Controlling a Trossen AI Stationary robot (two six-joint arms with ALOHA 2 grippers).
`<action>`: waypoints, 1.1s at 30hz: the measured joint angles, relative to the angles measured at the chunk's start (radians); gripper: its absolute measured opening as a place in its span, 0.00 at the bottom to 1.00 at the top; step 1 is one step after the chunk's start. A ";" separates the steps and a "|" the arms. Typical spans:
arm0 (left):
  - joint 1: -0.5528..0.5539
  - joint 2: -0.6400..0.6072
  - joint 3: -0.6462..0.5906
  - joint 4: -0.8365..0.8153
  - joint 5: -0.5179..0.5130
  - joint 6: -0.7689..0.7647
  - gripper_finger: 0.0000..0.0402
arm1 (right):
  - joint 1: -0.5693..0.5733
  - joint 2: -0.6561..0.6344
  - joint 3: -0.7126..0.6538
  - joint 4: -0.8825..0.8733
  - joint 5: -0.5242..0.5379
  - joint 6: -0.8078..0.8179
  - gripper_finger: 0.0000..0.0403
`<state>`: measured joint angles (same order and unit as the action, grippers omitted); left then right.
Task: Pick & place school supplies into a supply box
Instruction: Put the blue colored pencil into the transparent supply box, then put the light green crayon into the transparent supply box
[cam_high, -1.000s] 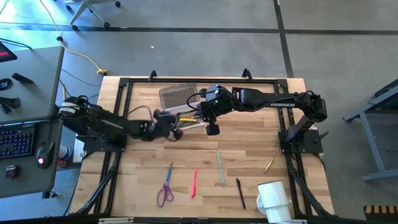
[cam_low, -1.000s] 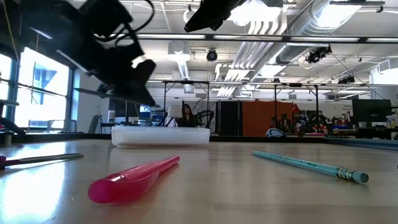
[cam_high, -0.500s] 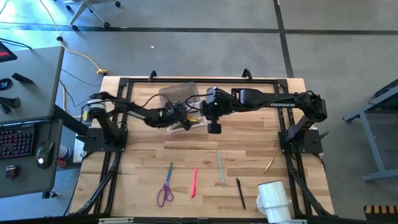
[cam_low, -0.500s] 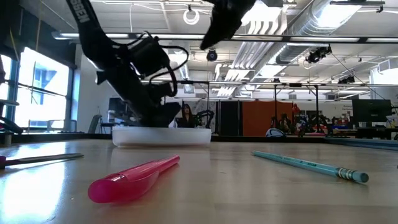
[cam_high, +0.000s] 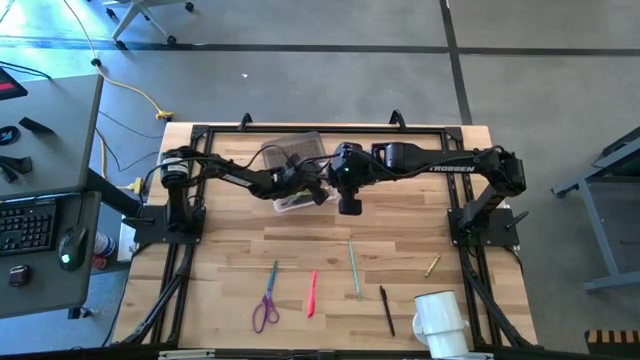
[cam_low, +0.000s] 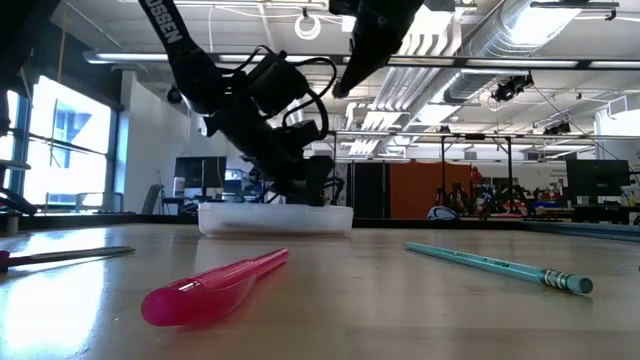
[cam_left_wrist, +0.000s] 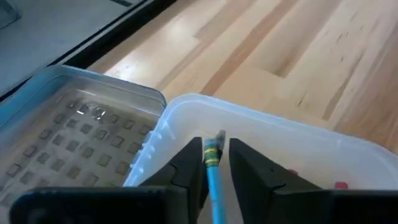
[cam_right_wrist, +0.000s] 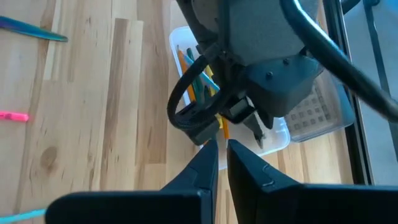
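Left gripper hangs over the supply box, its fingers parted around a just-released teal pencil that stands between them. The pencil's yellow-green band is level with the tips, and a gap shows beside it on one side.

Nearest the front edge of the wooden table stands a white mug, with a black pen just beside it. Purple-handled scissors lie further to the left. A pink pen lies near the scissors, and a loose teal pencil lies apart from it. A short yellow pencil lies off to the right, well apart from the others.

Mid-table, the clear box sits on the wood with a few pencils in it. The right gripper hangs above the box's near end, just beside the left arm's wrist. Its fingers are drawn almost together with nothing between them.

White capitals on the right arm's forearm read TROSSEN in the high view. In the low view the left arm carries the same lettering, cut off by the top edge.

Behind the box, touching or nearly touching its far side, lies a grey textured rectangle.
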<state>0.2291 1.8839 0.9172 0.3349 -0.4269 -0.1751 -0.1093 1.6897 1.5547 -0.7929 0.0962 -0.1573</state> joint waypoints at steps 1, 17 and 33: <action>0.000 0.000 0.002 -0.003 0.002 0.006 0.31 | 0.000 0.000 0.000 0.000 0.000 0.000 0.05; 0.000 -0.276 0.007 -0.379 0.076 -0.066 0.31 | 0.043 -0.017 0.000 -0.079 0.049 0.082 0.04; -0.002 -0.790 0.006 -0.991 0.010 -0.250 0.11 | 0.100 -0.253 -0.446 0.051 -0.053 0.381 0.05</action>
<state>0.2272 1.0937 0.9230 -0.6558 -0.4174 -0.4248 -0.0092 1.4369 1.1091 -0.7415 0.0433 0.2237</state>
